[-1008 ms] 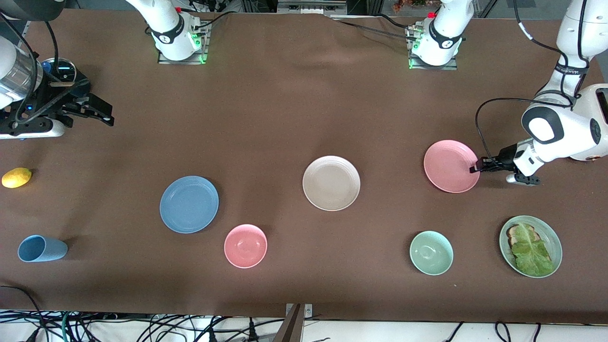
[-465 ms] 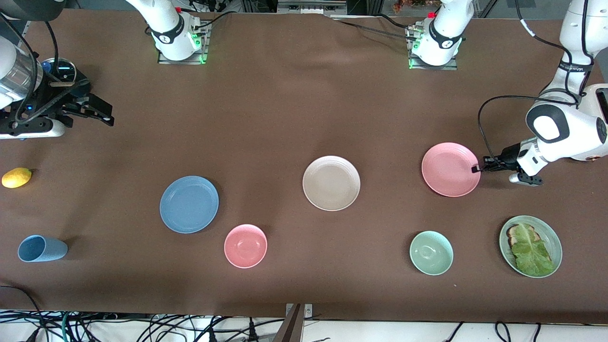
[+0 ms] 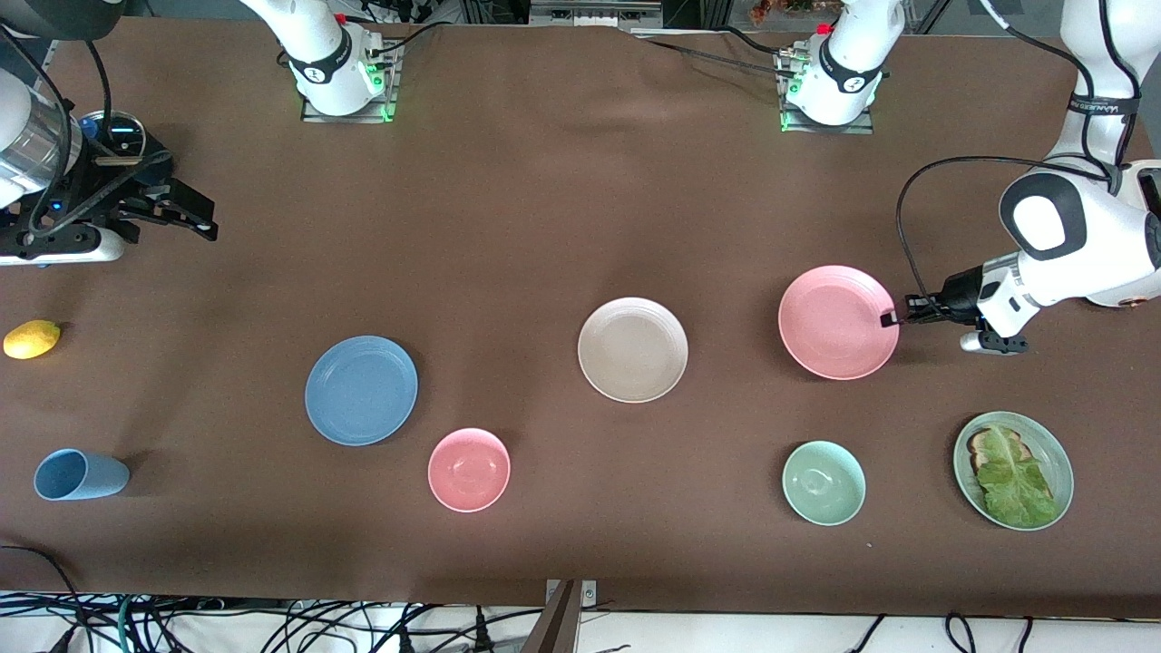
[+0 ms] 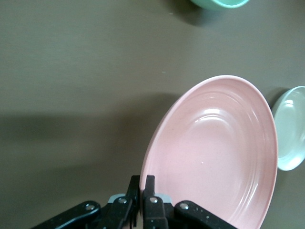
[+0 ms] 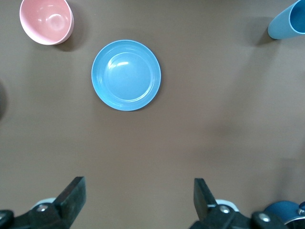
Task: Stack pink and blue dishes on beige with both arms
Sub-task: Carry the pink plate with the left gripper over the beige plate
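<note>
My left gripper (image 3: pixel 891 317) is shut on the rim of the pink plate (image 3: pixel 836 322), which hangs tilted a little above the table toward the left arm's end. In the left wrist view the gripper (image 4: pixel 143 182) pinches the rim of the pink plate (image 4: pixel 219 152). The beige plate (image 3: pixel 632 349) lies flat at mid-table. Toward the right arm's end the blue plate (image 3: pixel 361 390) lies flat; the right wrist view shows the blue plate (image 5: pixel 126 75) well ahead of the open fingers. My right gripper (image 3: pixel 195 216) waits open over that end of the table, with nothing in it.
A pink bowl (image 3: pixel 469 469) and a green bowl (image 3: pixel 824 482) sit nearer the camera. A green plate with lettuce (image 3: pixel 1050 444) lies by the left arm's end. A blue cup (image 3: pixel 77 474) and a lemon (image 3: pixel 32 338) lie at the right arm's end.
The left gripper has lifted the pink plate off the table and carried it toward the beige plate. The right arm has not moved.
</note>
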